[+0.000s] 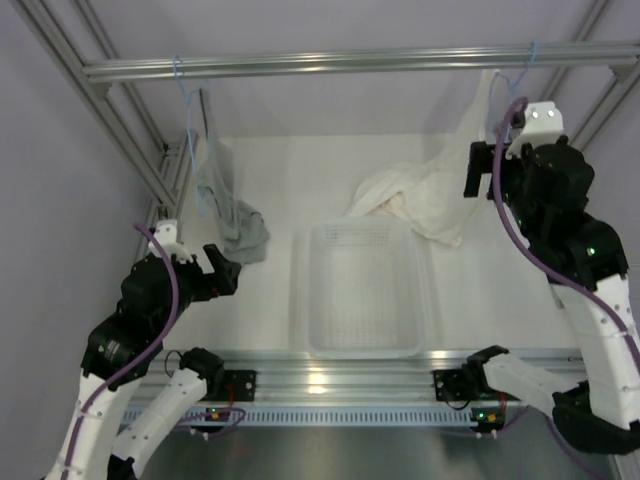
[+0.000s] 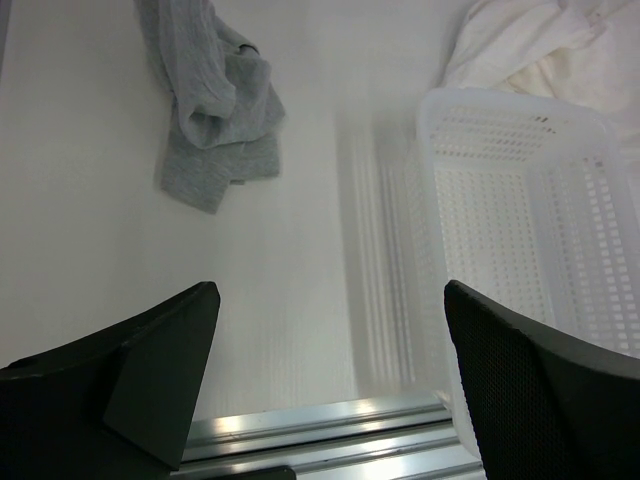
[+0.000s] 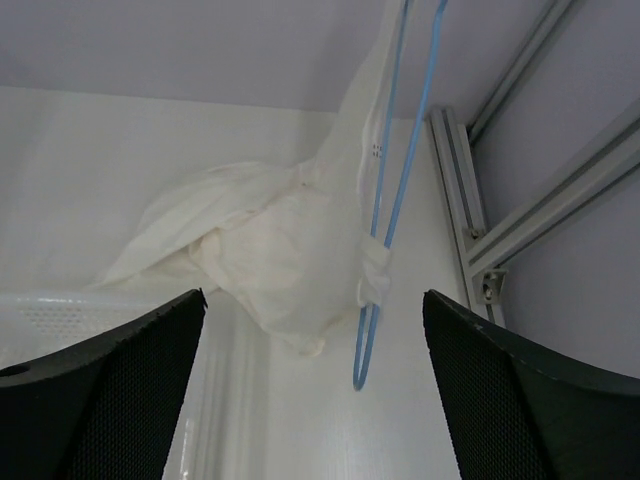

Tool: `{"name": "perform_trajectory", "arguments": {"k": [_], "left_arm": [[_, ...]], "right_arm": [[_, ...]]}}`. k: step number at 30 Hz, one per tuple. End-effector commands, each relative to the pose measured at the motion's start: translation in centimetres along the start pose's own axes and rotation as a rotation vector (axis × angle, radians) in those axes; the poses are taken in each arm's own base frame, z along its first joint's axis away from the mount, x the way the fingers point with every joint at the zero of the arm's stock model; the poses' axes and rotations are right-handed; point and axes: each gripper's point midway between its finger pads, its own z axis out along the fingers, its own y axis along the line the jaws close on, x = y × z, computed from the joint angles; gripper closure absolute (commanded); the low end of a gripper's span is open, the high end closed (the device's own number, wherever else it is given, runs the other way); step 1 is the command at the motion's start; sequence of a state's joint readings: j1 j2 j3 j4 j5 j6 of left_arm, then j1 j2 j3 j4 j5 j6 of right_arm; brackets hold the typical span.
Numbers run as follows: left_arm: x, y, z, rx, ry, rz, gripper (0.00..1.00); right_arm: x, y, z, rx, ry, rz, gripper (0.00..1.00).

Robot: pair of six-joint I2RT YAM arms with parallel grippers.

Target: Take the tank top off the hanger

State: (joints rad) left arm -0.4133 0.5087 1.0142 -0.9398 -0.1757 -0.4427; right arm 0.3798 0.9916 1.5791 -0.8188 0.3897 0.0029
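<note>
Tank top [image 3: 265,250]: white, thin, limp, probably light; strap caught round blue hanger [image 3: 407,150] at rail's [image 1: 350,62] right end, bulk heaped near table's [image 1: 280,170] far right corner; best pinched at strap; right gripper [image 3: 312,300], left gripper [image 2: 330,290] both wide apart, empty

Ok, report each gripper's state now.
Left gripper: open, holding nothing.
Right gripper: open, empty, facing the tank top on its hanger.
</note>
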Motion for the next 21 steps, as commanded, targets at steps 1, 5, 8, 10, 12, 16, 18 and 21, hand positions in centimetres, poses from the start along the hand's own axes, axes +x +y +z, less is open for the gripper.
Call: {"name": "perform_trajectory", "arguments": {"k": [1,5,8,10,12,16,18,21], "left_arm": [[-0.6,-1.4,0.3,0.071,-0.016,0.014,0.01],[-0.7,-1.4,0.1,0.075,-0.023,0.014,0.01],[-0.8,-1.4,-0.2,0.078,-0.034,0.012,0.01],[-0.8,-1.5,-0.3,0.088,-0.037,0.014,0.01],[-0.9,-1.5,-0.5,0.092,-0.045,0.012,0.01],[-0.8,-1.6,-0.6,0.098,-0.044,0.012,0.01],[-0.1,-1.8,-0.3,0.115,-0.018,0.004,0.01],[0.6,-2.0,0.1,0.119,0.008,-0.015,0.01]], "right_arm": [[-3.4,-0.3,4.0,0.023,-0.08,-0.056,0.14],[-4.5,-2.1,7.3,-0.007,-0.069,-0.015,0.2],[-4.3,-1.9,9.5,-0.037,-0.044,-0.015,0.21],[-3.5,-2.2,10.6,-0.019,-0.019,-0.018,0.22],[-2.8,-2.6,11.5,-0.017,-0.007,-0.016,0.28],[-1.3,-3.6,13.2,0.009,0.009,-0.002,0.54],[-1.0,-4.0,13.6,0.031,-0.001,0.009,0.56],[-0.8,-4.1,13.7,0.039,-0.007,0.013,0.64]]}}
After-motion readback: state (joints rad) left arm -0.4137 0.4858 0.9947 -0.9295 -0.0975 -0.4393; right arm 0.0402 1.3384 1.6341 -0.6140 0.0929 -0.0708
